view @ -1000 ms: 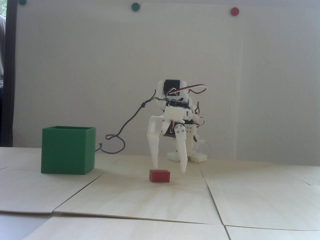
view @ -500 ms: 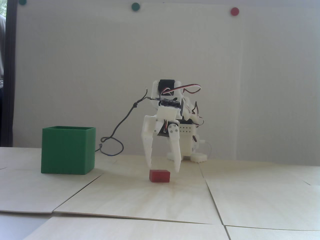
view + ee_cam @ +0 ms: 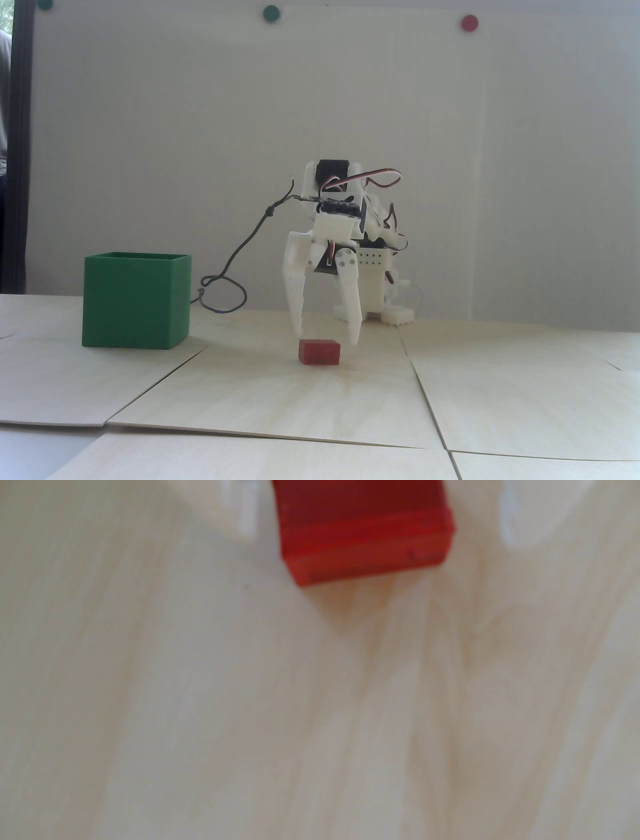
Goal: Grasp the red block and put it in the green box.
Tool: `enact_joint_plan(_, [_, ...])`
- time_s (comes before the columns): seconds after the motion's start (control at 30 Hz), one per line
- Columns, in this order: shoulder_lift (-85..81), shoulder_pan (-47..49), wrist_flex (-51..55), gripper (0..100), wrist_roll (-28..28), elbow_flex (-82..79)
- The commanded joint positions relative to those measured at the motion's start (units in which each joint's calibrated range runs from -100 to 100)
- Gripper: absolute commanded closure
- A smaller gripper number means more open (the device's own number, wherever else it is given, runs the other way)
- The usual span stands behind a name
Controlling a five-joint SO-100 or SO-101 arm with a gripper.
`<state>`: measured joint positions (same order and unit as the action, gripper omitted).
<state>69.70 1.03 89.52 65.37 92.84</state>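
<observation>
Red and matte, the small solid rectangular block [image 3: 320, 352] lies flat on the pale wooden table [image 3: 260, 395], its long axis running left to right across the fixed view. White and 3D-printed, the two-finger gripper [image 3: 327, 339] hangs over it with its jaws spread wider than the block is long and nothing held between them. One fingertip sits just above and beside the block's left end, the other just off its right end, so the block appears to lie nearly straight below the gap. How far the tips stand behind or in front of the block cannot be told from this low angle.

The blurred wrist view helps a little: the red block [image 3: 363, 532] shows at the top edge between the two white fingertips [image 3: 247, 511], with bare wood on either side of it.

Judging by this, the coming move is a short straight descent, then a closing along the block's long axis.

Off to the left in the fixed view, well apart from the block, stands the cube-shaped green plastic box [image 3: 136, 300], open at the top.
</observation>
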Motion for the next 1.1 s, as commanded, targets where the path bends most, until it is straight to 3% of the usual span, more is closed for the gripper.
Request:
enact_joint_plan(0.0, [-1.36, -1.31, -0.23, 75, 0.01, 3.79])
enact_joint_plan(0.9, [3.69, -1.07, -0.31, 75, 0.06, 4.32])
enact_joint_plan(0.97, [3.69, -1.07, -0.31, 80, 0.17, 4.32])
enact_joint_plan(1.07, [3.77, -0.99, -0.31, 94, 0.11, 4.32])
